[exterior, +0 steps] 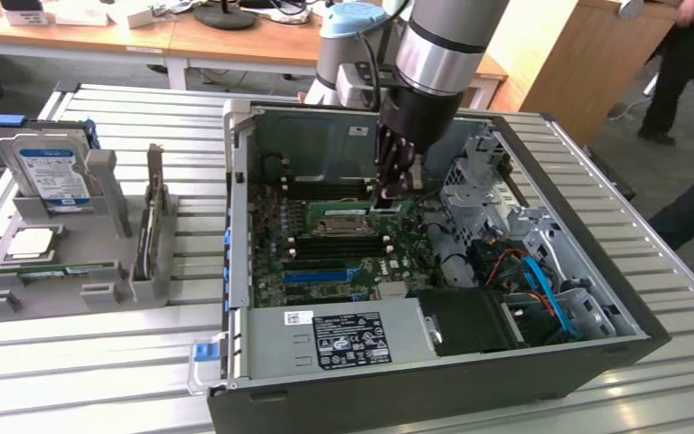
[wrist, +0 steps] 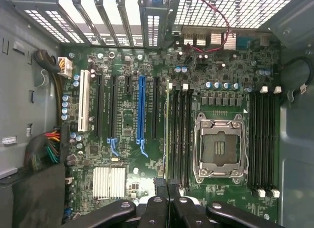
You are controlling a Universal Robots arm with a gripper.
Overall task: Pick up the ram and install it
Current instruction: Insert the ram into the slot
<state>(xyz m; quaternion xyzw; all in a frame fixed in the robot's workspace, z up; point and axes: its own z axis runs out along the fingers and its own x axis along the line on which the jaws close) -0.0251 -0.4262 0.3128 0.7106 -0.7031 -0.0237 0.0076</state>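
gripping the ram (wrist: 167,132) edge-on with narrow jaws, the gripper (wrist: 167,191) is hanging over the motherboard's (wrist: 128,127) middle, just beside the memory slots (wrist: 179,135) and the processor socket (wrist: 219,147). the power supply label (exterior: 347,336) is showing unreadable print.

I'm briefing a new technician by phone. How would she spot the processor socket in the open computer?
Look into the open computer case on the slatted table, at the green motherboard on its floor. The processor socket is the square silver frame around a dark recess, flanked by banks of long black memory slots; the silver heatsink is ribbed and solid.
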